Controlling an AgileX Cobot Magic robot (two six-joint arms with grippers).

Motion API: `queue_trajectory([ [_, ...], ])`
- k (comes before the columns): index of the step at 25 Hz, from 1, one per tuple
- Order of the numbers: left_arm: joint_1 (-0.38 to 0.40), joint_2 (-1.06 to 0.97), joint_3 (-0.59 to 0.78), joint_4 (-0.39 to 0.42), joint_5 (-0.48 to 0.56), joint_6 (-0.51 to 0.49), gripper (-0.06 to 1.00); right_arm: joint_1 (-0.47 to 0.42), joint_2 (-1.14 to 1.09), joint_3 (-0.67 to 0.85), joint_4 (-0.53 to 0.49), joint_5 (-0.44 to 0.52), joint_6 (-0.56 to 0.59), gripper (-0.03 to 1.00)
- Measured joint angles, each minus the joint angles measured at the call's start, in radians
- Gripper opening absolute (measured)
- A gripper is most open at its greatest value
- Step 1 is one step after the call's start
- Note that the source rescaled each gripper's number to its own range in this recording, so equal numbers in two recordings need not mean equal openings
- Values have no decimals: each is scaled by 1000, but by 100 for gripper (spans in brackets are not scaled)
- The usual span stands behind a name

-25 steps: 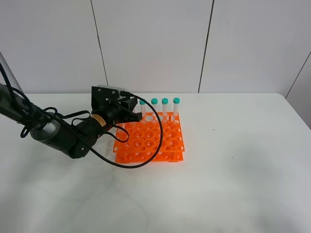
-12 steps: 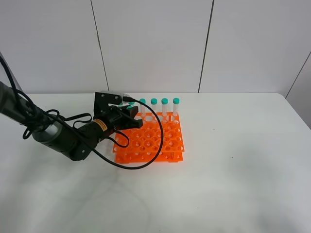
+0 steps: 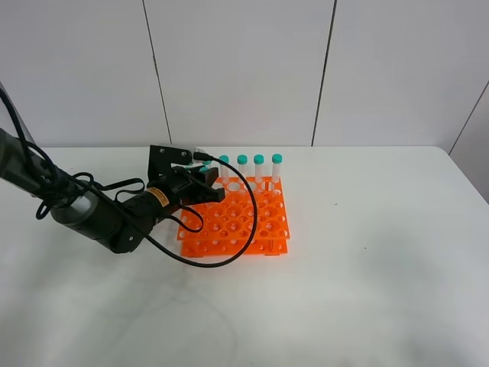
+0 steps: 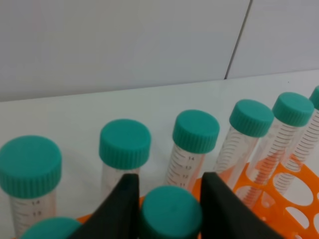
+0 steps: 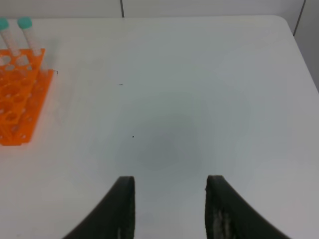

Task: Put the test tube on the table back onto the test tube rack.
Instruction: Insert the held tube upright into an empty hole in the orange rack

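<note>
The orange test tube rack [image 3: 256, 223] stands on the white table [image 3: 367, 275], with teal-capped tubes [image 3: 259, 162] upright along its back row. My left gripper [image 3: 214, 187] hovers over the rack's back left corner. In the left wrist view its two black fingers [image 4: 122, 201] press against both sides of the teal cap of the test tube [image 4: 170, 215], which stands upright just in front of the row of capped tubes [image 4: 196, 132]; its lower end is hidden. My right gripper [image 5: 169, 201] is open over bare table with nothing between its fingers.
Black cables [image 3: 218, 252] from the left arm loop over the rack's front left. The rack's right end [image 5: 20, 99] with two tubes appears in the right wrist view. The table's far edge meets a white panelled wall [image 3: 244, 69].
The left gripper has sunk a little toward the rack with the tube, then stayed nearly still. The right gripper shows no change.
</note>
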Motion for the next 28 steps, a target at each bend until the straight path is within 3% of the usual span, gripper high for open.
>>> queue_trajectory([
  [7,0,0,0,8,-3,0,31,0,0,0,0,0,0,40],
  [16,0,0,0,11,-4,0,37,0,0,0,0,0,0,40],
  [28,-3,-2,0,17,-4,-27,37,0,0,0,0,0,0,40],
])
